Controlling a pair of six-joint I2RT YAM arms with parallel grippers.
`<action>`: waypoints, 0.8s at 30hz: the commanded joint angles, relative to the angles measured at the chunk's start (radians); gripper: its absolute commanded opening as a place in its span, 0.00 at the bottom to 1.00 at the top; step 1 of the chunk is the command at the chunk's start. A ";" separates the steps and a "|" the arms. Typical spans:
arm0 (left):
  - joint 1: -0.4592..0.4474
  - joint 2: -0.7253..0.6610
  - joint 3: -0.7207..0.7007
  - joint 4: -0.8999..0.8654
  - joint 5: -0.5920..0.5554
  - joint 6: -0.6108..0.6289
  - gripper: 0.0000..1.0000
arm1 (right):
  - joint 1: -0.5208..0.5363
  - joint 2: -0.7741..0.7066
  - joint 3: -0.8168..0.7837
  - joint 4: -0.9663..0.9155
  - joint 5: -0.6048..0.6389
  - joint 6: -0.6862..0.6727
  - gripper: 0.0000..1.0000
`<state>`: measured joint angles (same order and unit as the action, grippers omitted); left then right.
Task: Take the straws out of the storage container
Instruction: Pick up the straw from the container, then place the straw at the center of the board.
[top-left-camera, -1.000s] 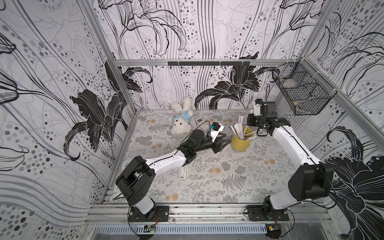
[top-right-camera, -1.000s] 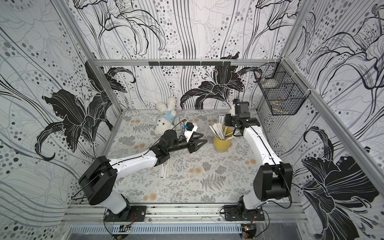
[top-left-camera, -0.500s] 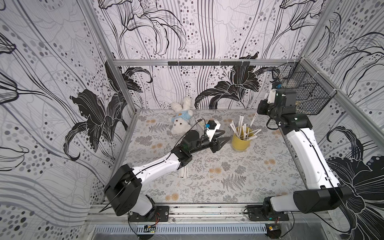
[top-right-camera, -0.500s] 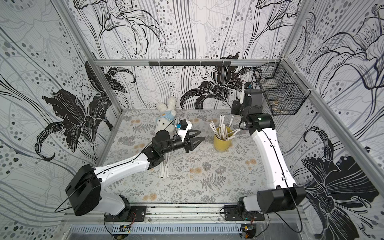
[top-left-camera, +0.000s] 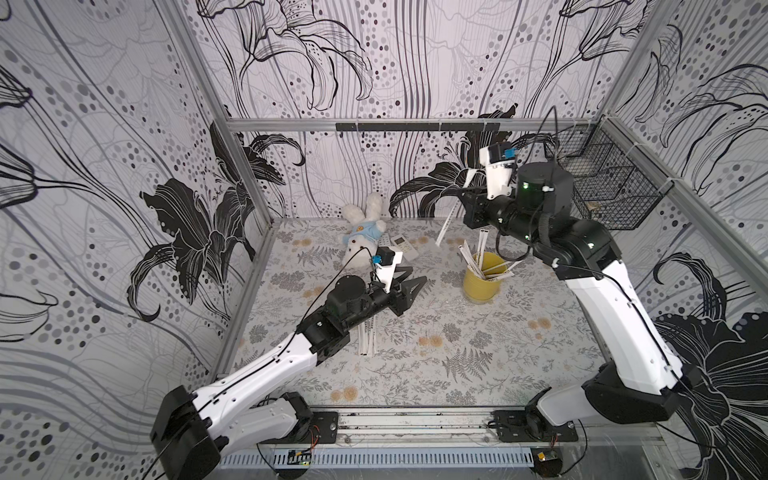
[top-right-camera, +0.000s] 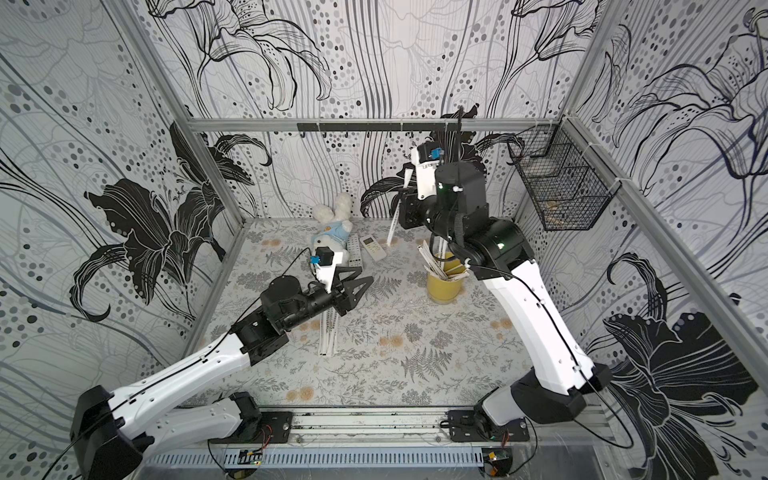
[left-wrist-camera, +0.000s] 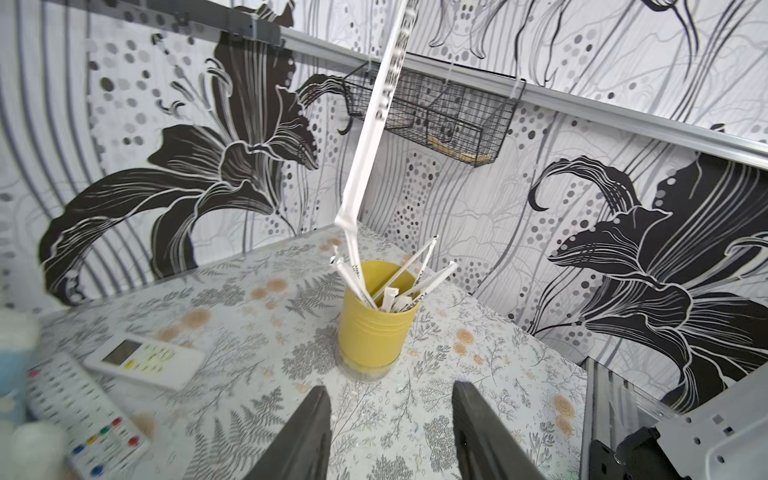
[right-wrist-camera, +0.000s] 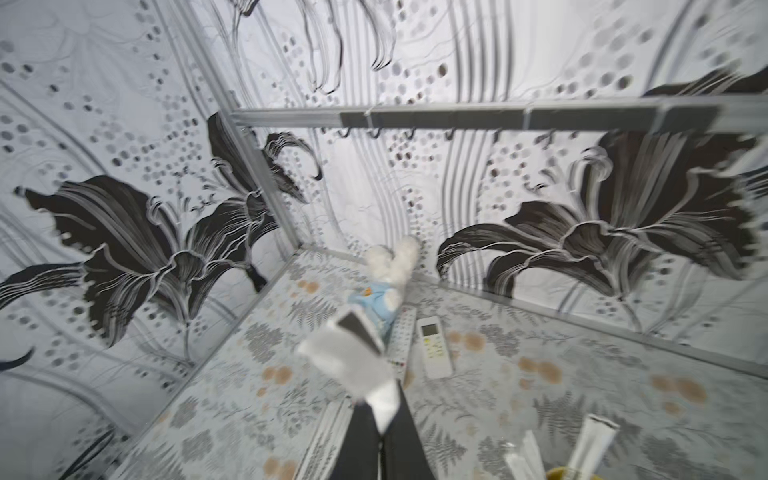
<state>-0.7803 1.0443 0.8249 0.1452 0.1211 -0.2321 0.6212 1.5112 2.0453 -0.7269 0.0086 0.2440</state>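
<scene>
The yellow storage container (top-left-camera: 482, 282) (top-right-camera: 444, 284) (left-wrist-camera: 374, 332) stands upright on the mat right of centre, with several white paper-wrapped straws (top-left-camera: 478, 255) (top-right-camera: 436, 262) (left-wrist-camera: 399, 282) fanned out of it. My right gripper (top-left-camera: 461, 199) (top-right-camera: 401, 199) (right-wrist-camera: 380, 415) is shut on one straw (top-left-camera: 446, 220) (left-wrist-camera: 374, 124) (right-wrist-camera: 353, 357), which hangs high above the mat, up and behind-left of the cup. My left gripper (top-left-camera: 409, 278) (top-right-camera: 359, 276) (left-wrist-camera: 390, 399) is open and empty, well above the mat left of the cup. A few straws (top-left-camera: 368, 336) (top-right-camera: 328, 332) lie flat under the left arm.
A plush rabbit (top-left-camera: 363, 230) and two white remotes (top-left-camera: 401, 243) (left-wrist-camera: 145, 361) lie at the back of the mat. A black wire basket (top-left-camera: 602, 191) hangs on the right wall beside the right arm.
My right arm has risen from the cup's rim, lifting one straw out and up toward the back. The left gripper has drawn back a little from the cup and stays open.
</scene>
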 joint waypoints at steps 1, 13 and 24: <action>-0.007 -0.056 0.006 -0.264 -0.135 -0.094 0.52 | 0.028 0.116 -0.118 0.052 -0.312 0.115 0.01; 0.080 -0.229 -0.155 -0.476 -0.253 -0.272 0.51 | 0.092 0.491 -0.325 0.360 -0.668 0.342 0.00; 0.143 -0.217 -0.198 -0.431 -0.176 -0.242 0.51 | 0.098 0.714 -0.192 0.286 -0.729 0.344 0.07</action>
<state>-0.6430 0.8181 0.6323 -0.3267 -0.0757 -0.4824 0.7132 2.1815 1.8111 -0.4255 -0.6823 0.5808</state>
